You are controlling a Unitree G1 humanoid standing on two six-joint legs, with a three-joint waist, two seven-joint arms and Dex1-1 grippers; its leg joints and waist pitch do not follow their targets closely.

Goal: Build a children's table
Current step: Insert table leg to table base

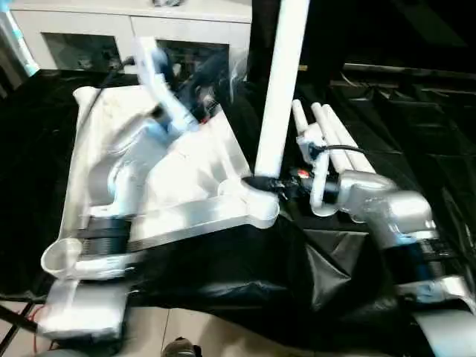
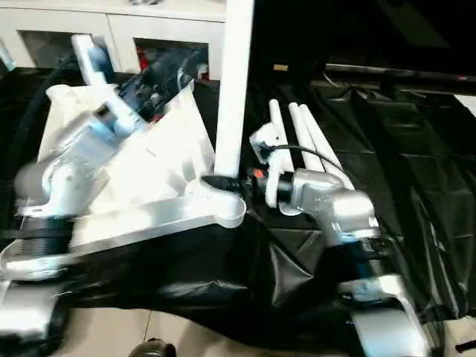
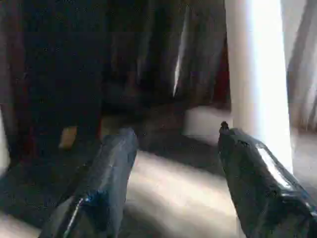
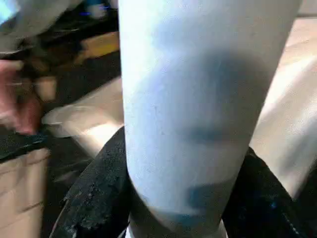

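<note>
The white plastic table top (image 1: 186, 171) lies upside down on black sheeting (image 1: 387, 111), ribbed, with a round socket (image 1: 260, 204) at its near right corner and another round socket (image 1: 63, 256) at the near left. One leg (image 1: 282, 82), a long smooth white tube, is held upright in the air above the near right socket and runs out past the top of the head views.

The right gripper (image 2: 223, 182) grips that leg right at its base, just above the socket; in the right wrist view the two black fingers (image 4: 94, 198) press against either side of the fat white tube (image 4: 198, 99), closed onto it. The silver right forearm (image 1: 387, 208) reaches in from the right.

Three more legs (image 2: 305, 141), the same tapered white tubes, lie side by side on the sheeting just behind the right wrist.

The left arm (image 1: 126, 171) stretches over the table top, blurred. The left wrist view gives what the head views don't: the left gripper (image 3: 173, 163) with its two rounded, shiny black fingers (image 3: 109, 168) spread wide apart, nothing between them, and the upright leg (image 3: 257, 74) rising just beyond one fingertip.

A white cabinet (image 1: 134, 33) with glass doors stands behind the table top.
</note>
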